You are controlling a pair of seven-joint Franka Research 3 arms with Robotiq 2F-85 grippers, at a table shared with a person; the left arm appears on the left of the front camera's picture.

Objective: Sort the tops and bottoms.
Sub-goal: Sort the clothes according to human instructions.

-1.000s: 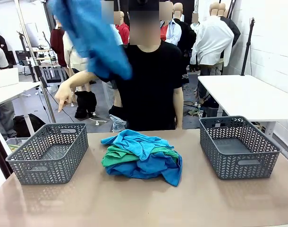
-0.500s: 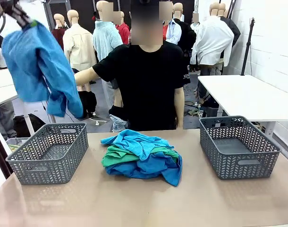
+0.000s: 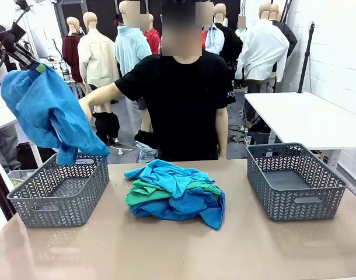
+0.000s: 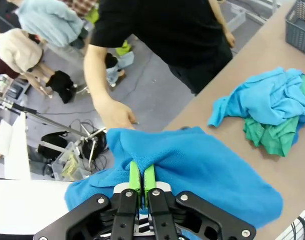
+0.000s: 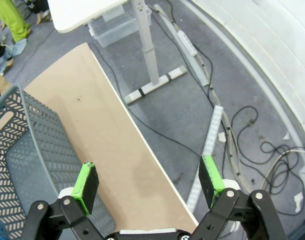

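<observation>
Here, the table carries the left basket at 9 o'clock and the right basket at 3 o'clock of the pile in its middle. In this pile a sky-blue top lies over the green bottoms. My left gripper is clenched on a royal blue top, which hangs above the left basket. My right gripper is spread wide and holds nothing, over the table edge. In the front view the person's hand is just beside the hanging top, at its 3 o'clock.

Right gripper jaws wide apart — over table edge, grey basket beside; cables on floor.
</observation>
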